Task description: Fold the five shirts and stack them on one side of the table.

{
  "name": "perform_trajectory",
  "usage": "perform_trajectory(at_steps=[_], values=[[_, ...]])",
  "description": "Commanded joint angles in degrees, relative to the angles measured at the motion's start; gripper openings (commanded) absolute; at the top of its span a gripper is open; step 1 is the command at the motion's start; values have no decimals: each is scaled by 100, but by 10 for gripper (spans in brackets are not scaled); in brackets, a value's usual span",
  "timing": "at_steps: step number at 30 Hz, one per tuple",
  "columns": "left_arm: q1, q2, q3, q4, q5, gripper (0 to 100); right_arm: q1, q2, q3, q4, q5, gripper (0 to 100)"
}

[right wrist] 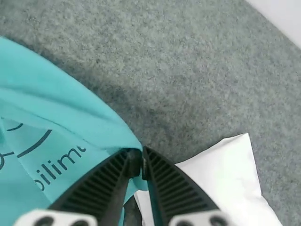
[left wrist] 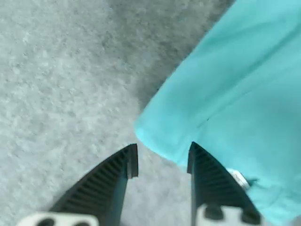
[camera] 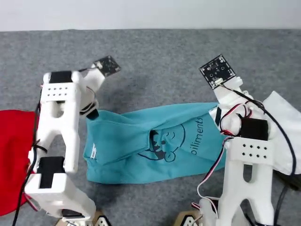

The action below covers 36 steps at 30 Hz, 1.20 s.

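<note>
The grey-carpeted bench [camera: 155, 61] carried the teal shirt [camera: 141, 150], which lay crumpled and part-folded across its middle between the two arms. The left arm [camera: 59, 127] and right arm [camera: 249, 155] each bent down over one end of it. The red shirt [camera: 14, 155] lay at the bench edge beyond the left arm, and the white shirt [camera: 284, 110] lay beside the right arm. The left claw [left wrist: 163, 153] stood part open, gripping nothing, with the teal shirt's corner reaching between its jaws. The right claw [right wrist: 138, 160] was pinched closed on the teal shirt's other corner.
</note>
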Motion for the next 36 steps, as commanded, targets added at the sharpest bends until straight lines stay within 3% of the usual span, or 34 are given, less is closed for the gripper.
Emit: perform_trajectory(at_steps=[1,7,14,23,36], values=[[70,-290,-453,642,62,174,66,-40,-396,75,-62,10],[536,-826,-426,1582,-229,174,57,-40,-387,75,-325,10],[870,-1178,936,1538,-387,177,57,-40,-369,84,-343,10],[932,-1178,2712,0,-378,198,57,-4,-360,84,-343,10],[941,-1169,3521,-993,-360,197,57,13,-360,84,-343,10]])
